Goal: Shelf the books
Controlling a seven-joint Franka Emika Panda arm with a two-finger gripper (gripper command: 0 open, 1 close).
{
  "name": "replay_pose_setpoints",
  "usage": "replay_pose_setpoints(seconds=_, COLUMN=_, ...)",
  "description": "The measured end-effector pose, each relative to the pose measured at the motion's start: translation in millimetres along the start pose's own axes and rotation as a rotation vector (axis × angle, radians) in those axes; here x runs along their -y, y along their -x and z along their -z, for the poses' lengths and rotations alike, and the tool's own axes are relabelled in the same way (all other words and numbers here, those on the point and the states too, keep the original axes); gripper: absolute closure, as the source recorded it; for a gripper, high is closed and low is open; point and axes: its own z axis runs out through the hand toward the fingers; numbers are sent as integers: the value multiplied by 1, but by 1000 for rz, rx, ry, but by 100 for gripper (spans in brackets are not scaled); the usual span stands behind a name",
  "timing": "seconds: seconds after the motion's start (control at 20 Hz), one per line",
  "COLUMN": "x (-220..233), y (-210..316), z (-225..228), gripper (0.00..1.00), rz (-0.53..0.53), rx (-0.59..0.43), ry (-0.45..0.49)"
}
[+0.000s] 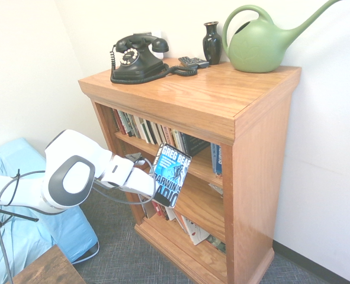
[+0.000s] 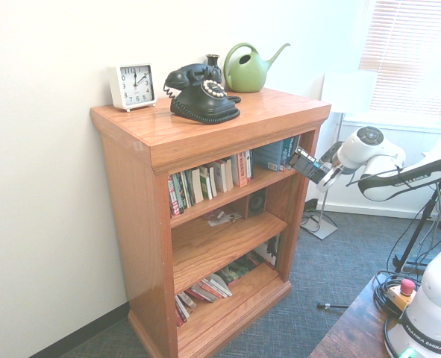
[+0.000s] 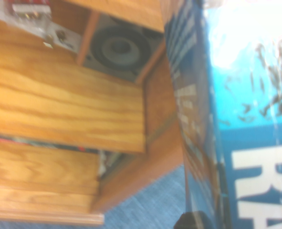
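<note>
White-shelled, the arm [image 1: 68, 177] comes in from the left of the first exterior view, and at its tip the claw [image 1: 146, 177] is clamped shut on the book [image 1: 171, 174], taking it by the lower edge nearest the wrist. Just beyond the claw the paperback stands tilted in the air, cover facing outward, in front of the shelf [image 1: 263, 136] at the level of the middle tier, apparently not touching the wood. Further right and above the claw runs the row of shelved books [image 1: 157, 133] on the top tier. I judge the paperback fairly light but thick, with a glossy cover (likely slippery) and a block of pages that may flex. A hold near the spine should be stiffest.
</note>
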Motion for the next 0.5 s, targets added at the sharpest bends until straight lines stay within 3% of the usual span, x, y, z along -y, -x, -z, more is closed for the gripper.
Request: replay_pose_setpoints(seconds=0.5, x=25, y=-34, z=-37, gripper=100, rz=-14, rx=54, ry=-12)
